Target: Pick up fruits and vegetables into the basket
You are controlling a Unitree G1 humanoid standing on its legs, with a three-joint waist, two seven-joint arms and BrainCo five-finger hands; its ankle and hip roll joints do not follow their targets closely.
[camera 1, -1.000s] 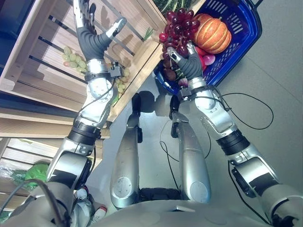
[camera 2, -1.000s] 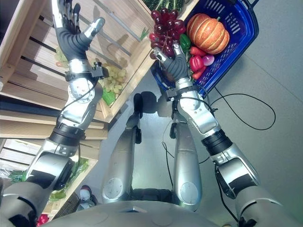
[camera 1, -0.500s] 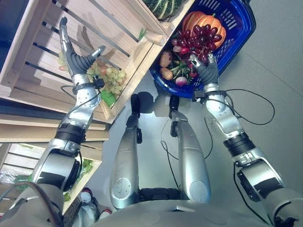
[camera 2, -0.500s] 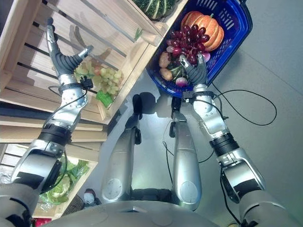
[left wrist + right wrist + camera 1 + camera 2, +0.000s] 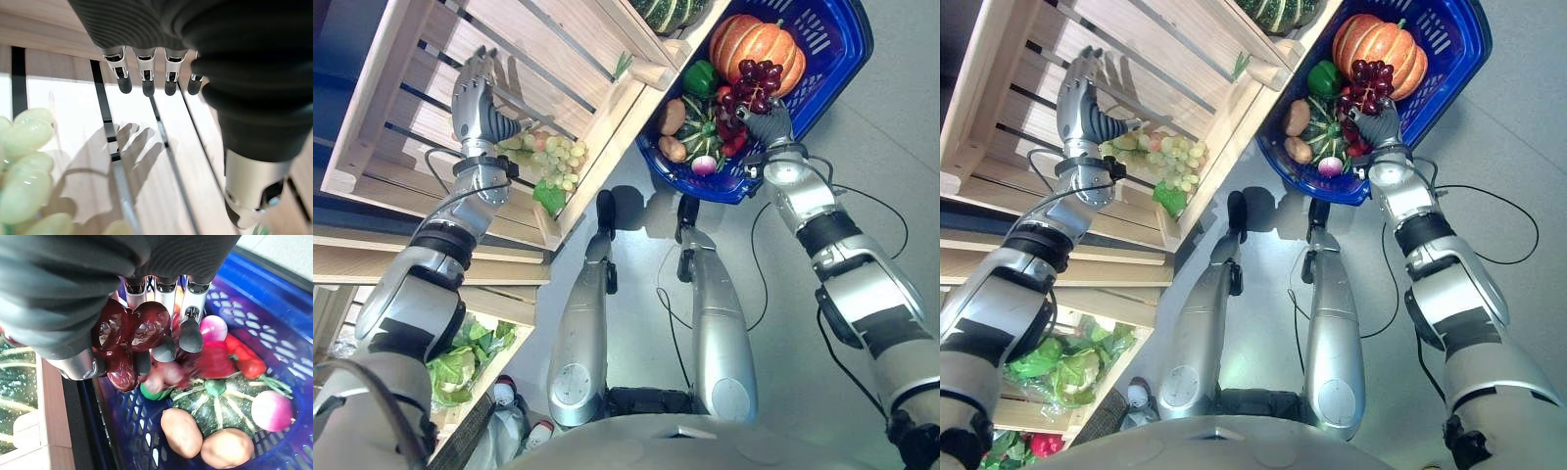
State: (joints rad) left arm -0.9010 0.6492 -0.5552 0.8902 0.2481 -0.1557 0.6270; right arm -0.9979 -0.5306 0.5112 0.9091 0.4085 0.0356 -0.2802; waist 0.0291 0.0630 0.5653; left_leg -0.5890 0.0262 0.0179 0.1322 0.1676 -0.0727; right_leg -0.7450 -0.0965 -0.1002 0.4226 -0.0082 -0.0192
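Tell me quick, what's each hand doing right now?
Left hand: open, holding nothing, beside the green grapes.
Right hand: shut on the red grapes, over the basket.

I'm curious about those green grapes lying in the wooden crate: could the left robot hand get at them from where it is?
Probably yes. The left robot hand hovers open inside the wooden crate, right beside the green grapes, with bare slats and nothing else between them. It would have to turn toward the bunch.
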